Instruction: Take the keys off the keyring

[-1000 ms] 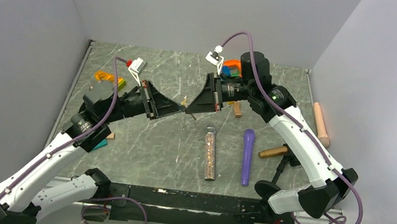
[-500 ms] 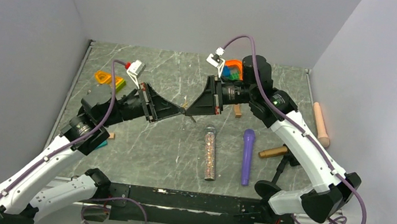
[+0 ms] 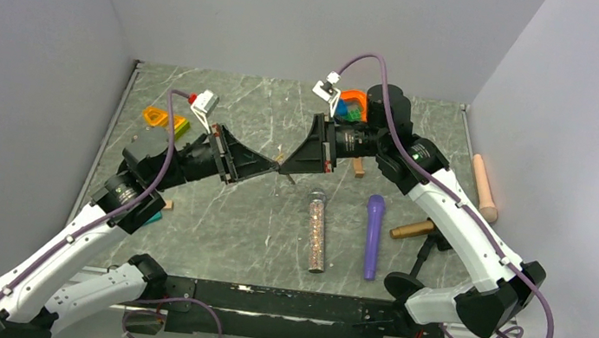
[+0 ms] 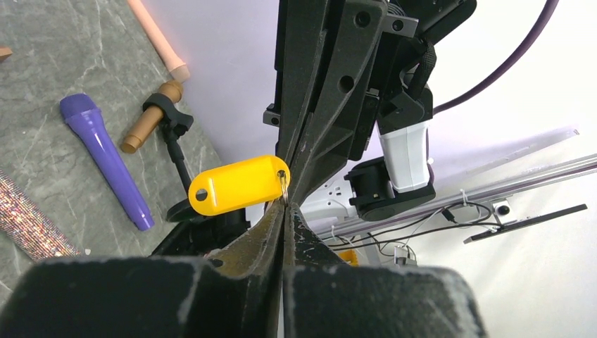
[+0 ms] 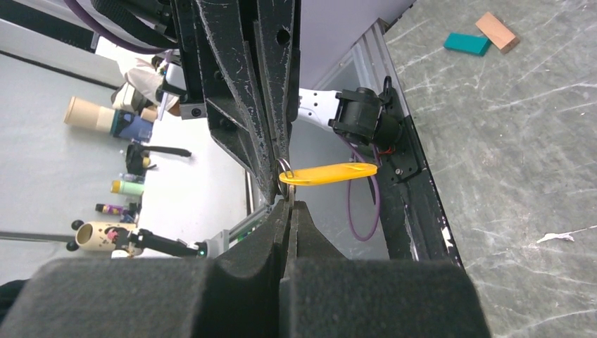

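My left gripper (image 3: 274, 164) and right gripper (image 3: 286, 161) meet tip to tip in the air above the middle of the table. Between the tips is a small metal keyring (image 4: 283, 184). A key, a flat yellow tag (image 4: 236, 184), hangs on it and sticks out sideways. In the left wrist view my left gripper (image 4: 284, 208) is shut on the ring's lower edge. In the right wrist view my right gripper (image 5: 289, 204) is shut on the ring (image 5: 285, 167), with the yellow key (image 5: 331, 173) pointing right. From above the key and the ring are hidden between the tips.
On the table lie a glitter tube (image 3: 317, 231), a purple microphone (image 3: 371, 235), a brown handle (image 3: 410, 229), a peach rod (image 3: 484, 186), a small wooden block (image 3: 357, 167), coloured blocks (image 3: 350, 104) at the back, an orange triangular frame (image 3: 156, 116) and a teal block (image 3: 152, 218).
Both grippers stay tip to tip on the ring. The joined tips have stayed in about the same place.
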Robot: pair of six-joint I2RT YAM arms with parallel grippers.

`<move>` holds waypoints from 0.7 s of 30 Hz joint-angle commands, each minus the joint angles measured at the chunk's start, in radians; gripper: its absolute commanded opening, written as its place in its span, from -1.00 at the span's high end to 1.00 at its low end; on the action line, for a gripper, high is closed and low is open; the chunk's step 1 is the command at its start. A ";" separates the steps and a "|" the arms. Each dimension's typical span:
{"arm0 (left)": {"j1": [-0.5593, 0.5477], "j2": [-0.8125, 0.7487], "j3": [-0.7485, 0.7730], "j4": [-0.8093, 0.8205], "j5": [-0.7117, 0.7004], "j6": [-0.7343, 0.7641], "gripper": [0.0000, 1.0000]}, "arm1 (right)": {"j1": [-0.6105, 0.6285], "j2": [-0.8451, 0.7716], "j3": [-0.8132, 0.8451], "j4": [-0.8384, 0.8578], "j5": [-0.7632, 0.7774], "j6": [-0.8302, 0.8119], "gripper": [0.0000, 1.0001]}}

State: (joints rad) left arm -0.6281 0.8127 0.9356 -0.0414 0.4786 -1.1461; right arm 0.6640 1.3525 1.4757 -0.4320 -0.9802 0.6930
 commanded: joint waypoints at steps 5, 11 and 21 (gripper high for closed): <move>-0.009 0.024 0.012 0.013 0.007 0.013 0.69 | 0.017 -0.034 0.031 0.083 -0.012 0.012 1.00; -0.009 0.027 0.017 0.008 0.005 0.017 0.66 | 0.017 -0.027 0.052 0.050 -0.006 -0.009 1.00; -0.009 0.020 0.025 -0.023 -0.003 0.033 0.29 | 0.016 -0.031 0.092 0.013 0.037 -0.043 1.00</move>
State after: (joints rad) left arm -0.6292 0.8223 0.9401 -0.0265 0.4774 -1.1442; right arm 0.6655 1.3518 1.4918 -0.4717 -0.9424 0.6640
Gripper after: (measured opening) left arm 0.310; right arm 0.016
